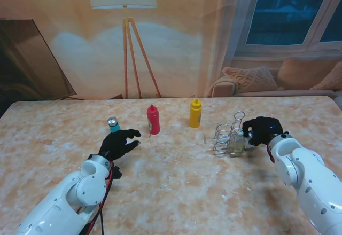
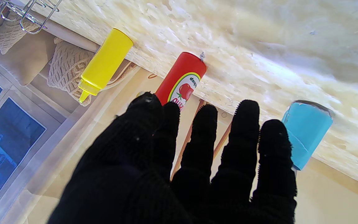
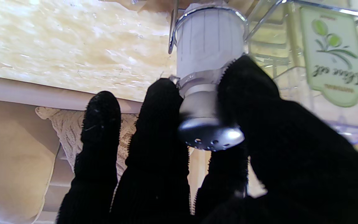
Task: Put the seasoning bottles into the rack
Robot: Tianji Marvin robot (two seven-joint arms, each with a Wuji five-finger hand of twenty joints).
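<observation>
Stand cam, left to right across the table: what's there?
left hand → blue shaker → red ketchup bottle → yellow squeeze bottle → wire rack → right hand

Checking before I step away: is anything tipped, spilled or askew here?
Nothing stands out. The ketchup bottle, yellow bottle and blue shaker stand upright; the right hand grips a white shaker at the rack.

right robot hand point(image 3: 197, 161) in a black glove pinching a white salt shaker point(image 3: 208, 56) by its silver perforated cap, shaker sitting in the wire rack point(image 3: 259, 25), clear olive oil bottle point(image 3: 331, 62) right beside it, marbled beige worktop point(image 3: 73, 46) behind
</observation>
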